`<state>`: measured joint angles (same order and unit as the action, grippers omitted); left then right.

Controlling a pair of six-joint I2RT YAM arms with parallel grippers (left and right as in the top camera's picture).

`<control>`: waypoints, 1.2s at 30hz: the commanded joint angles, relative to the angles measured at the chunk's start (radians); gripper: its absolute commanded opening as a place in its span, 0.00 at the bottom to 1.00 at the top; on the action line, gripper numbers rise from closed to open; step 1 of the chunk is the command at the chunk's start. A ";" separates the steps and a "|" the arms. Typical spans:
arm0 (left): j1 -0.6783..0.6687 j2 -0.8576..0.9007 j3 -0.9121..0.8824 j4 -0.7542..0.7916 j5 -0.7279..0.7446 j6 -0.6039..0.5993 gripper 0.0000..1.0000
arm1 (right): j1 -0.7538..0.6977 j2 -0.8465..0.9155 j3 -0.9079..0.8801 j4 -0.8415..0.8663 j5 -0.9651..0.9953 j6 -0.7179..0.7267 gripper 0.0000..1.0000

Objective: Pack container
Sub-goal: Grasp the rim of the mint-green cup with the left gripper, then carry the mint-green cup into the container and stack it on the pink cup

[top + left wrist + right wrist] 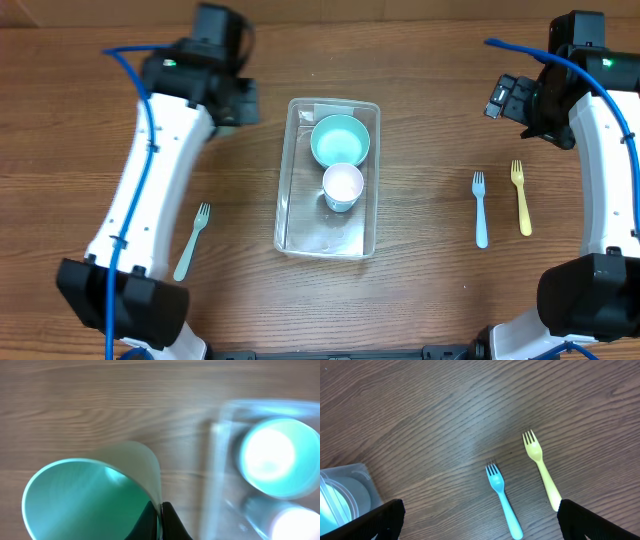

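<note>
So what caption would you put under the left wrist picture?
Left gripper pinching the rim of a teal cup, beside the container that holds a teal bowl.

**Wood-grain table, clear plastic tub, smooth coloured tableware**

The table (420, 120) is brown wood with a streaked grain and a low, matt sheen. At centre, the container (300, 215) is clear, glossy plastic that catches pale reflections. Inside it, a teal bowl (340, 140) and a white cup (343, 185) look smooth and plastic. A pale green fork (192, 240) at lower left, and a blue fork (480, 210) and a yellow fork (520, 197) at right, appear to be matt plastic. In the left wrist view, a thin-walled teal cup (75, 500) is smooth with a soft shine, against the matt black left fingers (172, 525).
</note>
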<state>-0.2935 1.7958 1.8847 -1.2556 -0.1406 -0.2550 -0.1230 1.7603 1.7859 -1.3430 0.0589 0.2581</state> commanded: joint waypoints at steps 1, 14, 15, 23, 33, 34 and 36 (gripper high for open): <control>-0.139 0.001 0.041 -0.018 0.034 -0.017 0.04 | 0.000 -0.023 0.021 0.005 0.007 0.004 1.00; -0.349 0.002 0.007 0.011 0.134 -0.049 0.04 | 0.000 -0.023 0.021 0.005 0.007 0.004 1.00; -0.355 0.004 -0.009 0.026 0.135 -0.053 0.04 | 0.000 -0.023 0.021 0.005 0.007 0.004 1.00; -0.375 0.035 -0.051 0.060 0.237 -0.060 0.04 | 0.000 -0.023 0.021 0.005 0.007 0.004 1.00; -0.428 0.036 -0.070 0.080 0.237 -0.060 0.04 | 0.000 -0.023 0.021 0.005 0.007 0.004 1.00; -0.428 0.036 -0.072 0.082 0.230 -0.060 0.04 | 0.000 -0.023 0.021 0.005 0.007 0.004 1.00; -0.428 0.044 -0.072 0.081 0.219 -0.060 0.07 | 0.000 -0.023 0.021 0.005 0.007 0.004 1.00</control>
<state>-0.7197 1.8198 1.8248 -1.1797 0.0788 -0.3077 -0.1226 1.7603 1.7859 -1.3434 0.0589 0.2581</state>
